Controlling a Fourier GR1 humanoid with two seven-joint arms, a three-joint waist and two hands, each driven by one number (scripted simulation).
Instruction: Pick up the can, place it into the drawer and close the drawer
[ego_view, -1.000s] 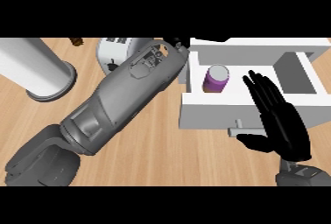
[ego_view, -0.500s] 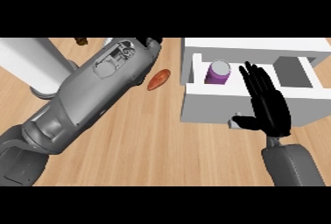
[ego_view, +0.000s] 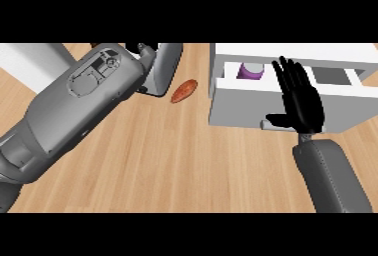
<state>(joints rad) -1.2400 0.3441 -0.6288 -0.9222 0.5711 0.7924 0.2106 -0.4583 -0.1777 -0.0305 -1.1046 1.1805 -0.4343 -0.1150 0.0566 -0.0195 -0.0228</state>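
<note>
A purple can (ego_view: 250, 72) with a grey top stands inside the open white drawer (ego_view: 244, 107) at the upper right. My right hand (ego_view: 300, 100) is open, fingers straight and pointing away, flat against the drawer's front panel with the thumb near the handle. The can is partly hidden behind the drawer's front wall and sits just left of the fingertips. My left forearm (ego_view: 81, 107) crosses the left of the view; only a bit of the black left hand (ego_view: 140, 48) shows at the top, so its fingers cannot be read.
A grey-white appliance (ego_view: 166, 67) stands at the top, beside the left hand. An orange-brown oval food item (ego_view: 184, 91) lies on the wooden counter (ego_view: 184, 165) left of the drawer. A white block (ego_view: 33, 65) sits at the upper left.
The view has shifted, and the can sits slightly higher, more hidden behind the drawer's front wall. My right hand stays against the drawer front with the can inside. The left forearm has swung further left.
</note>
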